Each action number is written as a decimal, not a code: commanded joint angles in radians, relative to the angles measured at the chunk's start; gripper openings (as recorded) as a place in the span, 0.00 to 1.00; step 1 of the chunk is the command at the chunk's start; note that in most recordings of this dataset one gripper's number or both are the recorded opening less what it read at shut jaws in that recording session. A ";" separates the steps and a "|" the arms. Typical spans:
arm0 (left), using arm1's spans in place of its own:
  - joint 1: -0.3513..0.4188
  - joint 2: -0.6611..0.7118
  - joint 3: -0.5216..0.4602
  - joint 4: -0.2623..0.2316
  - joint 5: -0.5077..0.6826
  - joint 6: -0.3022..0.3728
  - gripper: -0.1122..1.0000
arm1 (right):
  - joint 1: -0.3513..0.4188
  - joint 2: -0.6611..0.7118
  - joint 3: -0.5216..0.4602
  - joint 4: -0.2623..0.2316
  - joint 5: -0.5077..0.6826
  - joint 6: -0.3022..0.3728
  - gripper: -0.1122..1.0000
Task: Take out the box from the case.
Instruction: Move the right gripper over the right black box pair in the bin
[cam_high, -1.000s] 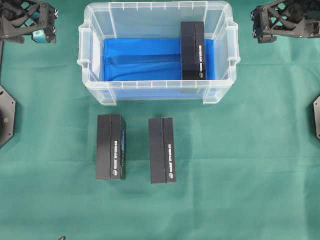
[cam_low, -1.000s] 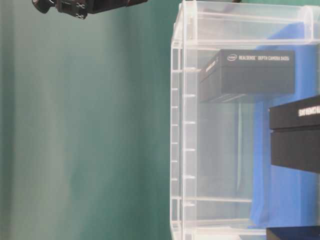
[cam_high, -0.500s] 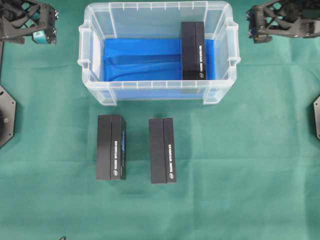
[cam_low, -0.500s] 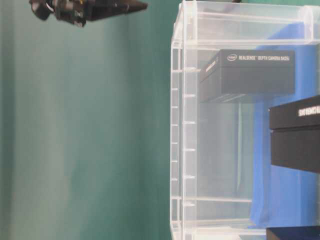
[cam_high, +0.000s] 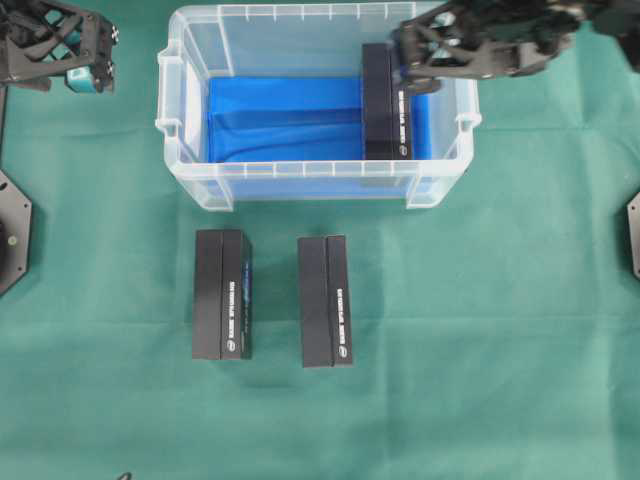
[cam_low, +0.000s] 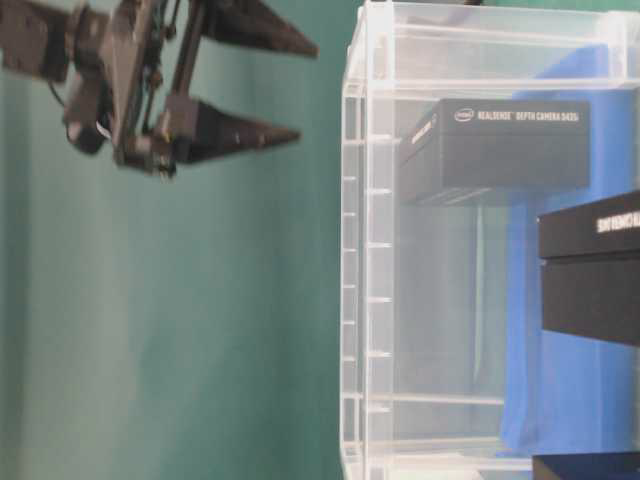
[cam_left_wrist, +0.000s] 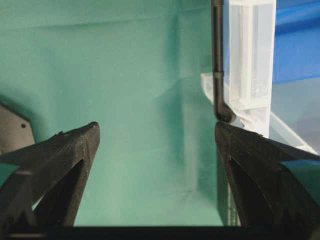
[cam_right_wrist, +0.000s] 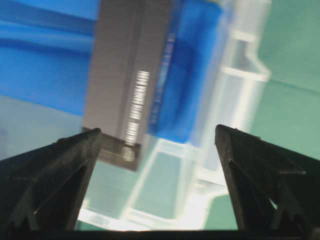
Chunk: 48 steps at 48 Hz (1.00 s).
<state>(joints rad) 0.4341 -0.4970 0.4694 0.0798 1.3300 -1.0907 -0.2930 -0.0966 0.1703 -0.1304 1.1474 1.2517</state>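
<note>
Right tool (cam_high: 412, 62) above box (cam_high: 386, 100)

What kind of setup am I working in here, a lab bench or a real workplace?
Most likely a lab bench for robot trials: a plain green cloth covers the table, a clear case holds one black box, and two matching boxes lie lined up in front.

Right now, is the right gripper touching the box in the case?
Apart. The right wrist view shows the right gripper open, its fingertips hanging above the box in the case, clear space between.
</note>
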 joint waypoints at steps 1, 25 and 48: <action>-0.008 -0.011 -0.011 -0.002 0.000 0.003 0.94 | 0.014 0.017 -0.060 0.002 -0.006 0.011 0.92; -0.020 -0.014 -0.009 -0.002 0.002 0.006 0.94 | 0.049 0.126 -0.169 -0.006 -0.002 0.069 0.92; -0.021 -0.026 0.003 0.000 0.002 0.002 0.94 | 0.049 0.126 -0.169 -0.021 -0.002 0.071 0.92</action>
<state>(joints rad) 0.4157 -0.5123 0.4832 0.0798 1.3330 -1.0876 -0.2454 0.0414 0.0261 -0.1473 1.1474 1.3208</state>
